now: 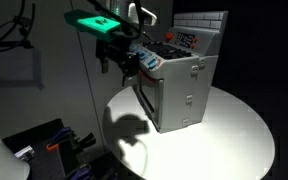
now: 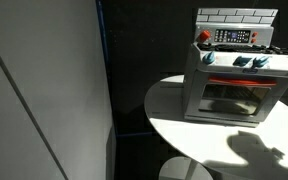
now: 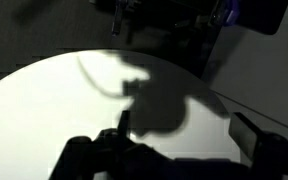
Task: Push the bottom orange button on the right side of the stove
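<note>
Fingers [image 3: 246,132] of your gripper [image 3: 182,135] look spread apart in the dim wrist view, hanging over the round white table [image 3: 34,110] and their own shadow [image 3: 154,100]. The stove [image 1: 184,90] stands on that table in both exterior views, its tiled back panel at the far side. In an exterior view the gripper [image 1: 121,60] hangs just left of the stove's upper front corner; you cannot tell whether it touches. 1 red-orange control [image 2: 205,37] shows on the stove [image 2: 239,85] top's left end.
</note>
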Controlling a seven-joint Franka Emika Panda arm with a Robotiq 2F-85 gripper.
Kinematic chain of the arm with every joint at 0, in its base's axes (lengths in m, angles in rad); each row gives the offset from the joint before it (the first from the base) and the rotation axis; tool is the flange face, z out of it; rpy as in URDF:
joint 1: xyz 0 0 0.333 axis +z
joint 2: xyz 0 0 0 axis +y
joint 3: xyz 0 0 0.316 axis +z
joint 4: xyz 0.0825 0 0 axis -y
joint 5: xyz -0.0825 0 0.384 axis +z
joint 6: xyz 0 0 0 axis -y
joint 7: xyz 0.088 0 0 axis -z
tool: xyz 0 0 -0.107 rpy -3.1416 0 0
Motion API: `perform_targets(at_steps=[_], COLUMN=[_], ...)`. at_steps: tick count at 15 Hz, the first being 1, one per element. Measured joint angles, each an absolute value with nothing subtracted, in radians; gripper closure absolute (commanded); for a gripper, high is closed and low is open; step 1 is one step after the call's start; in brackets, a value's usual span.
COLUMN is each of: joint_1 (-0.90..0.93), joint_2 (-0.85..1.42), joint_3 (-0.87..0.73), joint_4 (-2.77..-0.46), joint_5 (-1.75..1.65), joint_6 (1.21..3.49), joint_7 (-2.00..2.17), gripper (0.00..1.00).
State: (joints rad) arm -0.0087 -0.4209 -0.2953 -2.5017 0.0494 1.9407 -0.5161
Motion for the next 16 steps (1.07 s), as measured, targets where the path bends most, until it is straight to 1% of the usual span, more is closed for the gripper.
perform_targets(at_steps=[7,16], joint_1=[-0.009,-0.011], joint_2=[-0.365,-0.256], joint_3=[-0.276,-0.225], joint_4=[-2.422,-2.242], joint_5=[0.057,0.082], joint_6=[1.99,2.032], joint_7=[-0.515,-0.44], gripper=[0.0,0.0])
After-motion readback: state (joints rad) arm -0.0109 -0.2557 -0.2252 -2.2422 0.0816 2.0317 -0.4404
